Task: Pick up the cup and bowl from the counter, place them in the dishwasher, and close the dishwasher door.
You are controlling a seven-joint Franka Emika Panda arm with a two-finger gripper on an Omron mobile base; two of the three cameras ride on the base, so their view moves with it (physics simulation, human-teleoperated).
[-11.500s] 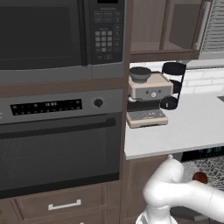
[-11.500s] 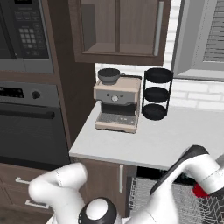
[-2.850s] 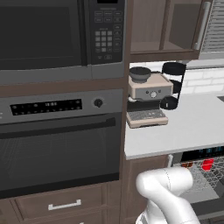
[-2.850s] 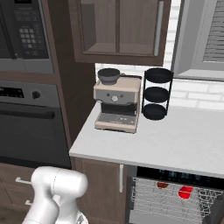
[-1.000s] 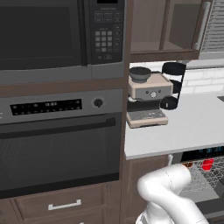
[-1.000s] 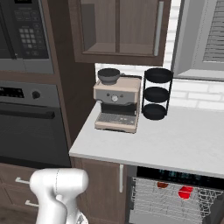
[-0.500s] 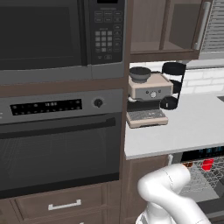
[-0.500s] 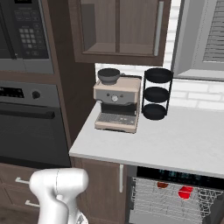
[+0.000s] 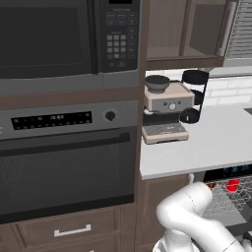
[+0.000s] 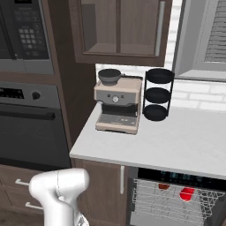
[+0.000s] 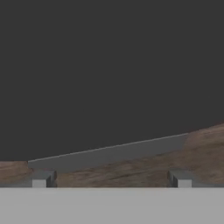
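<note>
So my pincer (image 11: pixel 111 178) is spread wide with nothing in it. In the hand view the two fingertips (image 11: pixel 42 178) sit far apart at the bottom, and right past them is a big flat dark grey panel with a lighter grey edge running at a slant, wood-grain floor showing below it. I'm fairly sure that's the dishwasher door (image 11: pixel 109 78) seen from very close, its long edge tilted across the view, but I can't tell if I'm touching it.

From the base views, the dishwasher (image 10: pixel 176 196) sits under the right part of the table (image 10: pixel 176 141), open at the front, black top strip with teal lights just under the table's front edge. Its grey wire rack (image 10: pixel 167 205) is pulled into sight, long side running along the table's front edge. Two red things sit in the rack near its back: a brighter red one (image 10: pixel 187 193) and a darker one (image 10: pixel 163 186) just to its left; too small to say which is the cup and which is the bowl.

On the table, a beige espresso machine (image 10: pixel 118 106) stands at the back left corner, and a black three-tier stand (image 10: pixel 158 93) is just beside it against the back wall. My arm (image 9: pixel 189 216) bends down low in front of the cabinet next to the oven (image 9: pixel 64 157).
</note>
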